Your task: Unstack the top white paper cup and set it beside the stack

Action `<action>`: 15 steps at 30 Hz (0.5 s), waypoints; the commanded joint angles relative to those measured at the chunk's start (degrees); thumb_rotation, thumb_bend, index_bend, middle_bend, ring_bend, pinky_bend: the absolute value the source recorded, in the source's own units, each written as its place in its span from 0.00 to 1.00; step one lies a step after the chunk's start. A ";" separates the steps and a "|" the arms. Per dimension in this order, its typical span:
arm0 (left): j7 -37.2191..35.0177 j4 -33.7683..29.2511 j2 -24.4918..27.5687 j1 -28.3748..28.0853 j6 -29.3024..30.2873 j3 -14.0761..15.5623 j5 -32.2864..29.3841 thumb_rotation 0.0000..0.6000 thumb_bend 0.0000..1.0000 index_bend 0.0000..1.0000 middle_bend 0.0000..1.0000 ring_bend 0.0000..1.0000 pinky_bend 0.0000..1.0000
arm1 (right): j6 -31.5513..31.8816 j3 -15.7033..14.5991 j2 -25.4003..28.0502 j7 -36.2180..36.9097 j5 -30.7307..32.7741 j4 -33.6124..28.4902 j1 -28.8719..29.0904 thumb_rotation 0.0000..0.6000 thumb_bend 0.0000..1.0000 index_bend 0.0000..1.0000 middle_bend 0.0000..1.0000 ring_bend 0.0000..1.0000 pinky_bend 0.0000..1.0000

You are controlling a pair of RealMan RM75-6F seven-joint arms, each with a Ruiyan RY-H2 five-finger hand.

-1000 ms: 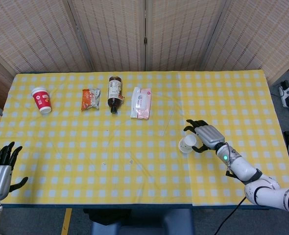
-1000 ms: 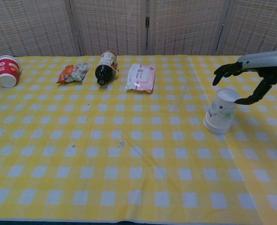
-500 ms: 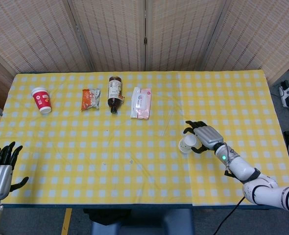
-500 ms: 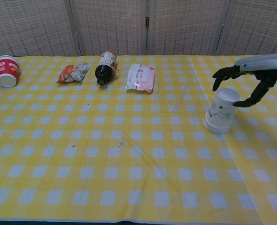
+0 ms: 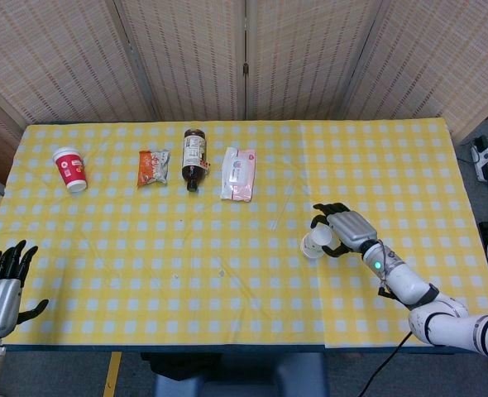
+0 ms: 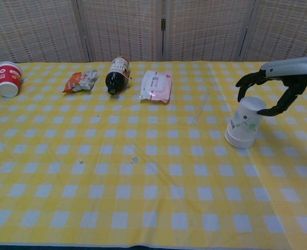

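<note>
The white paper cup stack stands upside down, slightly tilted, at the right of the yellow checked table; in the head view the cup stack shows right of centre. My right hand reaches in from the right and holds the top of the stack. Its fingers curl over the far left side and the thumb presses the near right side. From above, the right hand covers the stack's right side. My left hand hangs open, fingers spread, off the table's near left corner.
Along the far side lie a red paper cup, an orange snack packet, a dark bottle on its side and a pink-white wipes pack. A fold in the cloth runs left of the stack.
My right hand has closed its fingers and thumb a little more around the top of the cup stack, which has barely moved. The left hand has not moved.
</note>
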 commanded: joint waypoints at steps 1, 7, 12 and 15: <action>-0.07 0.00 0.04 0.01 0.09 -0.02 0.07 1.00 0.23 0.10 0.01 0.02 0.00 | 0.92 0.19 1.39 0.23 -0.45 -1.50 -0.36 1.00 0.43 0.35 0.10 0.07 0.00; -0.18 -0.04 0.03 0.01 0.30 -0.03 0.33 1.00 0.23 0.10 0.01 0.02 0.00 | 3.26 0.63 5.65 0.33 -1.53 -6.05 -1.40 1.00 0.43 0.36 0.11 0.07 0.00; -0.18 -0.11 0.15 0.07 0.67 -0.08 0.57 1.00 0.23 0.10 0.01 0.02 0.00 | 4.98 1.45 9.55 1.38 -3.19 -10.41 -2.28 1.00 0.43 0.36 0.11 0.08 0.00; -0.13 -0.20 0.23 0.12 0.86 -0.08 0.75 1.00 0.23 0.10 0.01 0.02 0.00 | 6.33 2.14 11.92 1.79 -4.79 -13.00 -2.71 1.00 0.43 0.37 0.12 0.08 0.00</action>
